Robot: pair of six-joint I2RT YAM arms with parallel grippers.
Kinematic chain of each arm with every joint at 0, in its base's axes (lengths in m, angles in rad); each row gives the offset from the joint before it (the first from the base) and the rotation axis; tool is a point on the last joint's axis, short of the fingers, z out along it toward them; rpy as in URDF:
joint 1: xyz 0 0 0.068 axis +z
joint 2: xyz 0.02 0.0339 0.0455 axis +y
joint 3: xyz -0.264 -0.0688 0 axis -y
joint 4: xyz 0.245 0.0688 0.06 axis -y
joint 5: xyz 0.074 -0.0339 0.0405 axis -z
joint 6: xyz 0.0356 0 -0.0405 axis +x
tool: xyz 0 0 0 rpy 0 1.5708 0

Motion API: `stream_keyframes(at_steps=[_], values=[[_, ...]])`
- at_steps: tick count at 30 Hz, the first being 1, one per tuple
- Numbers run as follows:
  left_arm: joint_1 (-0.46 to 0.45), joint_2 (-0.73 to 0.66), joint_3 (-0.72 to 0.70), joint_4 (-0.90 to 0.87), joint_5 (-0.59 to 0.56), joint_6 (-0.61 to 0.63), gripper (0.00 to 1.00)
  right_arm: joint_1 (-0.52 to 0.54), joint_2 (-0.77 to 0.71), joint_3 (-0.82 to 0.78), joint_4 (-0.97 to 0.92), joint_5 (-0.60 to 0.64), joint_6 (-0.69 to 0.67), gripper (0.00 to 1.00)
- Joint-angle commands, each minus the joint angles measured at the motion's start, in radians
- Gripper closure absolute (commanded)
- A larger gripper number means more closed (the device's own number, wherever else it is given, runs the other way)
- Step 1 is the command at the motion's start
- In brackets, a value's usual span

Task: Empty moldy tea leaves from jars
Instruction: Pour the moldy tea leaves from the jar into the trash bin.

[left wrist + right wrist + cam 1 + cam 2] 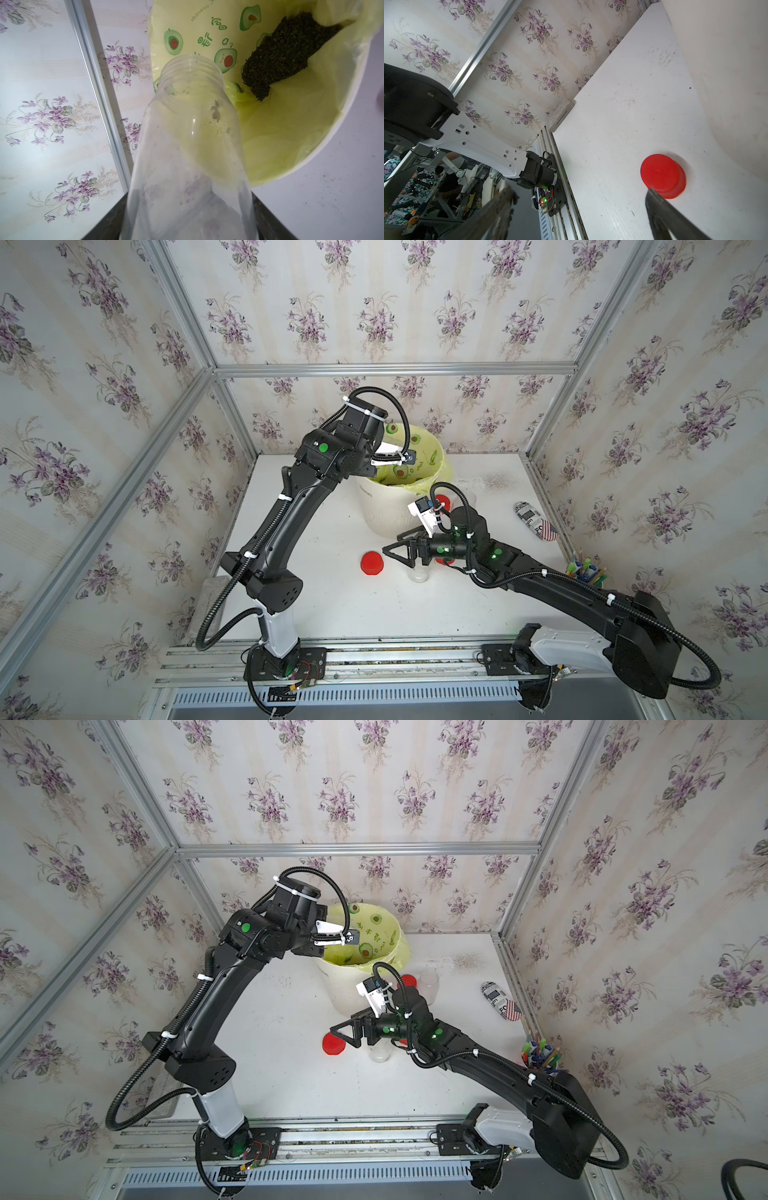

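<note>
Clear and tipped, a jar fills the left wrist view. The left hand clamps it near its base, and its open mouth is aimed into the white bin, close to the rim. That bin stands on the bench and already holds the tea leaves as a dark heap on its liner. Only specks cling inside the jar. Shaking them loose so near the rim could scatter them onto the bench, and the smooth wall might slip in the grip. The right hand, spread wide and empty, hovers close by an uncapped jar and a red lid. A careless sweep could topple that jar.
</note>
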Motion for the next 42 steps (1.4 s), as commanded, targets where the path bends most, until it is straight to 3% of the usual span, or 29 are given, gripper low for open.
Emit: stream_keyframes(at_steps=[1, 7, 16, 20, 25, 33, 42], values=[[-0.001, 0.015, -0.005, 0.008, -0.017, 0.014, 0.25, 0.004, 0.003, 0.002, 0.020, -0.001, 0.009, 0.03], [-0.030, 0.006, 0.085, 0.007, 0.003, 0.022, 0.25, 0.005, -0.010, 0.002, -0.001, 0.016, 0.000, 0.03], [0.003, 0.008, 0.009, 0.024, 0.065, -0.031, 0.24, 0.005, -0.034, 0.002, -0.019, 0.034, -0.007, 0.04], [0.051, -0.021, 0.006, 0.053, 0.257, -0.103, 0.25, 0.001, -0.048, 0.045, -0.091, 0.047, -0.027, 0.07], [0.097, -0.079, -0.064, 0.101, 0.394, -0.146, 0.24, -0.027, -0.092, 0.075, -0.125, 0.028, -0.039, 0.10], [0.182, -0.198, -0.250, 0.231, 0.620, -0.227, 0.24, -0.204, -0.148, 0.139, -0.161, -0.076, -0.051, 0.16], [0.233, -0.305, -0.385, 0.338, 0.788, -0.291, 0.25, -0.360, -0.138, 0.274, -0.198, -0.179, -0.091, 0.21]])
